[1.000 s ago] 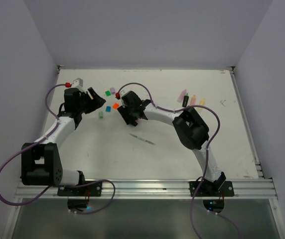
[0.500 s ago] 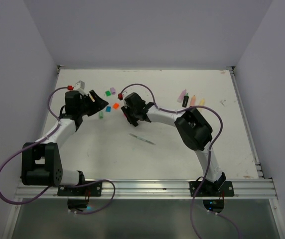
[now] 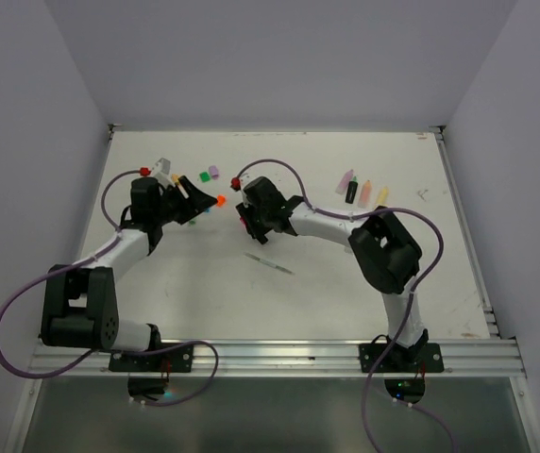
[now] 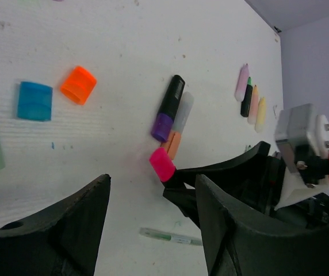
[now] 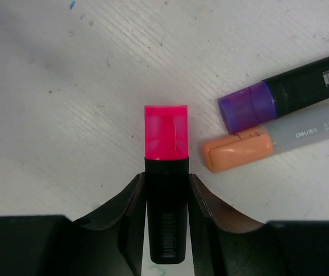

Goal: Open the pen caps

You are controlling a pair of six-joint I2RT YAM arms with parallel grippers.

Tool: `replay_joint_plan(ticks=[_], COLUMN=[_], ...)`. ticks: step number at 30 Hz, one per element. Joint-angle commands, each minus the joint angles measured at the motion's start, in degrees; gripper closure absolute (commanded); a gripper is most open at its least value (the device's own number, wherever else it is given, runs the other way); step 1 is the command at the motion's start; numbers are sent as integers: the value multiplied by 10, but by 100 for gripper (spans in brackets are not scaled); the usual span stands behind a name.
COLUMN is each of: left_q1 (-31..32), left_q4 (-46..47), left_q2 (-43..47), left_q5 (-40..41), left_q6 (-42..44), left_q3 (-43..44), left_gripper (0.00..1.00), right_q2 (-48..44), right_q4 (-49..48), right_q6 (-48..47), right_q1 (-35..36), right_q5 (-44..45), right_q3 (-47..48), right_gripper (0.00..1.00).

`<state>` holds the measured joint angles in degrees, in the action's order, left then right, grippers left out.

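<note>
Pink stubby plastic cap (image 5: 165,131) still on black highlighter barrel (image 5: 165,230), barrel clamped between right gripper (image 5: 165,181) jaws.
Cap over white table (image 5: 67,86), just beside 2 lying pens' purple cap (image 5: 242,107) and peach-orange cap (image 5: 236,151). Left gripper (image 4: 153,192) jaws apart, empty; loose blue cap (image 4: 35,101), loose orange cap (image 4: 78,84) ahead.

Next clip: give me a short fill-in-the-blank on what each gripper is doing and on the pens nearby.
1. The cap on the pen gripped by the right gripper is ____.
2. The left gripper is ____ and holds nothing.
3. The pale pen's cap, lying beside the purple cap, is ____.

Missing words: pink; open; orange
</note>
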<state>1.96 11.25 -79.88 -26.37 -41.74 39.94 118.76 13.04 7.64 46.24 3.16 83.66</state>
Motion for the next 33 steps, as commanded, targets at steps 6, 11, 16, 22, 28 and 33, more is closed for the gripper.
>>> replay_joint_plan(ticks=[6, 11, 16, 22, 28, 33], left_q1=[87, 122, 142, 156, 157, 157], left_q4=[53, 74, 90, 97, 63, 75], left_q2=[-51, -73, -78, -77, -62, -58], left_q5=[7, 11, 18, 18, 53, 49], left_q6=[-37, -52, -69, -78, -66, -74], left_q3=[25, 38, 44, 46, 52, 49], left_gripper=[37, 37, 37, 37, 36, 36], right_q2=[-159, -215, -227, -238, -252, -261], right_q4=[-47, -59, -58, -77, -73, -79], right_q6=[39, 46, 45, 57, 65, 73], right_q1=[3, 3, 3, 3, 3, 3], right_q5=[-27, -30, -30, -38, -23, -30], right_q3=[-82, -130, -144, -163, -177, -192], right_gripper=[100, 100, 100, 100, 100, 100])
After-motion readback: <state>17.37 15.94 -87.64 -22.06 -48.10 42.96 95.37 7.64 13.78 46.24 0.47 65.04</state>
